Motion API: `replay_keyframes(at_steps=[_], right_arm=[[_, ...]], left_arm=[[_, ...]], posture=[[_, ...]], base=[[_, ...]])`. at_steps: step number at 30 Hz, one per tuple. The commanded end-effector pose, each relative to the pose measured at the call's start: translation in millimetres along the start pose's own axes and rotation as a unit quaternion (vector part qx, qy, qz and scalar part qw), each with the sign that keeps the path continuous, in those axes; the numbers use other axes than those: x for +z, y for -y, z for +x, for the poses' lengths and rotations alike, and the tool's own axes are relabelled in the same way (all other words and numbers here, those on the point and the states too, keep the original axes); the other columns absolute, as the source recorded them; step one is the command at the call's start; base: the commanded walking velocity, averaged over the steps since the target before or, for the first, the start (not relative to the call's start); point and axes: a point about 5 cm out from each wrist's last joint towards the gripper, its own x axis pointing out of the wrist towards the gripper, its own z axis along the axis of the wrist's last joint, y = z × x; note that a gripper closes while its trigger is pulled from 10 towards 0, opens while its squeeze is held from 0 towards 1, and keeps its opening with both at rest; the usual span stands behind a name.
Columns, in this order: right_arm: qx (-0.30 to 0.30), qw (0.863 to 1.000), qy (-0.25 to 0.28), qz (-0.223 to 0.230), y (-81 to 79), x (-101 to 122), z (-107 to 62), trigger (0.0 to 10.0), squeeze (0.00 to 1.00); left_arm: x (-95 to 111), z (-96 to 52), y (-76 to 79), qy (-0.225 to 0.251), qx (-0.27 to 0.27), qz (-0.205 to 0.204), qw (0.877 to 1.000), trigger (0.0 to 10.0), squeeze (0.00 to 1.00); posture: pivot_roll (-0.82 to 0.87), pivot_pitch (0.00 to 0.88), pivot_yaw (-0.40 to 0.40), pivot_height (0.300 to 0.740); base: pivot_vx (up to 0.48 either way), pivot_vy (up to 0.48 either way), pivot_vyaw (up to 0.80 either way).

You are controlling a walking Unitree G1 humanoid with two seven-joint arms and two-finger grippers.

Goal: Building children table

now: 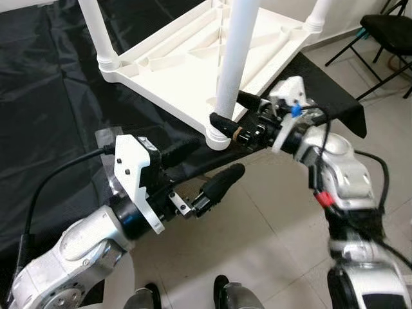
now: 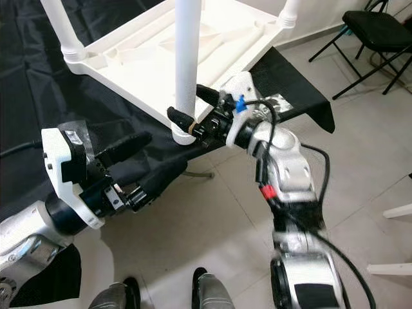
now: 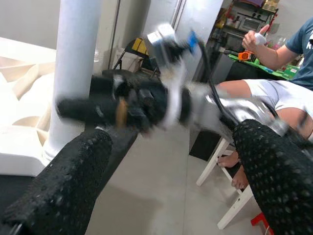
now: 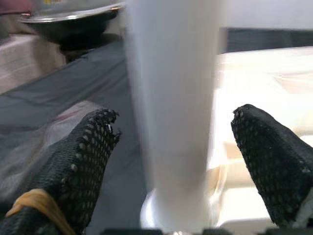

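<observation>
One right gripper (image 1: pixel 235 109) around table leg (image 1: pixel 237 58)

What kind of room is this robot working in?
Probably a home utility room or workshop: tiled floor, a black folding chair, cluttered shelves behind a seated person, and an upturned white table on a black-covered surface.

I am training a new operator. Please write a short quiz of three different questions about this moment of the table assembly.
1. True or false: the white table lies upside down on the black cloth.
2. Which gripper straddles the near table leg? A) left B) right
3. Fill in: the left gripper hangs ___ beside the table's corner.

Key: 1 true. 2 B: the right gripper has one finger on each side of the leg, near its base. 3 open.
</observation>
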Motion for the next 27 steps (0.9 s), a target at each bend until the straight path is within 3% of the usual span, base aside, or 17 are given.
replay_keyframes(at_steps=[1,8,9,10,11,21,23,25,26,27], right_arm=[[0.013,1.000,-0.002,-0.011,0.4,-1.5,1.6,10.0,0.00],[0.061,0.998,0.004,-0.035,18.7,23.3,10.6,10.0,0.00],[0.077,0.996,0.002,-0.036,19.5,25.7,11.6,1.6,0.00],[0.077,0.996,0.002,-0.036,19.5,25.7,11.6,1.6,0.00],[0.094,0.995,-0.001,-0.035,20.1,26.8,12.5,0.0,0.00],[0.140,0.989,-0.031,-0.047,20.2,23.5,7.6,0.0,0.00],[0.111,0.990,-0.078,-0.027,2.0,5.9,-0.1,0.0,0.00],[0.111,0.990,-0.078,-0.027,2.0,5.9,-0.1,0.0,0.00],[0.056,0.995,-0.081,0.007,-17.6,-9.5,1.2,0.0,0.00],[0.056,0.995,-0.081,0.007,-17.6,-9.5,1.2,0.0,0.00]], left_arm=[[1.2,-3.7,3.6,-0.007,-0.003,0.006,1.000,10.0,0.00],[3.9,-8.7,5.8,-0.009,0.006,0.009,1.000,10.0,0.00],[3.7,-8.5,6.4,-0.010,0.007,0.008,1.000,10.0,0.00],[3.7,-8.5,6.4,-0.010,0.007,0.008,1.000,10.0,0.00],[3.6,-8.1,6.8,-0.010,0.007,0.008,1.000,10.0,0.00],[3.5,-7.2,8.6,-0.010,0.005,0.006,1.000,10.0,0.00],[3.9,-7.8,9.8,-0.010,0.004,0.005,1.000,10.0,0.00],[3.9,-7.8,9.8,-0.010,0.004,0.005,1.000,10.0,0.00],[4.0,-8.3,10.5,-0.010,0.005,0.004,1.000,10.0,0.00],[4.0,-8.3,10.5,-0.010,0.005,0.004,1.000,10.0,0.00]], posture=[[0.08,0.341,-0.051,0.740],[0.10,0.352,-0.063,0.740],[0.10,0.351,-0.064,0.740],[0.10,0.351,-0.064,0.740],[0.10,0.355,-0.065,0.740],[0.09,0.356,-0.062,0.740],[0.07,0.363,-0.070,0.740],[0.07,0.363,-0.070,0.740],[0.08,0.364,-0.081,0.740],[0.08,0.364,-0.081,0.740]], base=[[0.000,0.000,0.00],[0.000,0.000,0.00],[0.000,0.000,0.00],[0.000,0.000,0.00],[0.000,0.000,0.00],[0.000,0.000,0.00],[0.000,0.000,0.00],[0.000,0.000,0.00],[0.000,0.000,0.00],[0.000,0.000,0.00]])
